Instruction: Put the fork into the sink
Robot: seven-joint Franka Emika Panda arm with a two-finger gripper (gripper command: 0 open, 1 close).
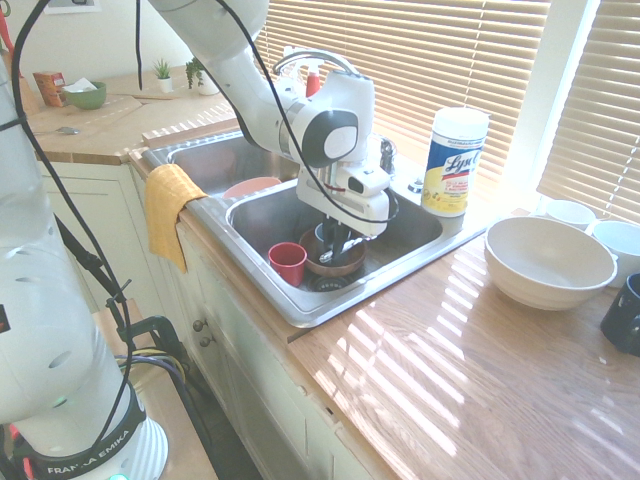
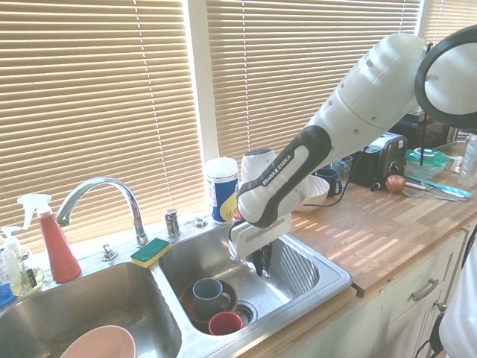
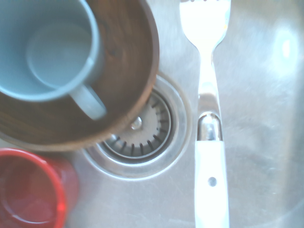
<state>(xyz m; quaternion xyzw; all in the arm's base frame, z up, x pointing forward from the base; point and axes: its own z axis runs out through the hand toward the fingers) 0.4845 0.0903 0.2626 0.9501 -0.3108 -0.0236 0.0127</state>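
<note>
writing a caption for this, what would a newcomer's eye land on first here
Probably the big white robot arm, reaching down into the right-hand sink basin in the second exterior view. Next, the red cup, bright beside the wooden bowl in that basin.

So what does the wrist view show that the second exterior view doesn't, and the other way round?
Only the wrist view shows the fork's tined head and white handle clearly. Only the second exterior view shows the faucet, green-and-yellow sponge and red spray bottle. Both show the gray mug, red cup, brown bowl and drain.
</note>
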